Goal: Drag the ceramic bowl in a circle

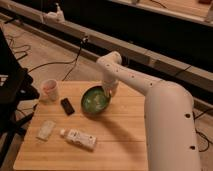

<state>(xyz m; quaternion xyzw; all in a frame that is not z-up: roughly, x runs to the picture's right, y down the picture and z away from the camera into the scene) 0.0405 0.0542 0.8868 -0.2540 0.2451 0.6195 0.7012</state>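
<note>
The ceramic bowl (95, 101) is round, dark green outside with a lighter green inside. It sits on the wooden table (120, 135), about midway across, toward the back. My gripper (108, 93) comes down from the white arm (150, 95) onto the bowl's right rim. The small pale pinkish cup (50, 90) stands at the table's back left corner, apart from the bowl.
A small black object (67, 106) lies just left of the bowl. A white bottle (80, 138) lies on its side near the front, with a crumpled clear packet (46, 129) to its left. Black cables (60, 62) run over the floor behind the table.
</note>
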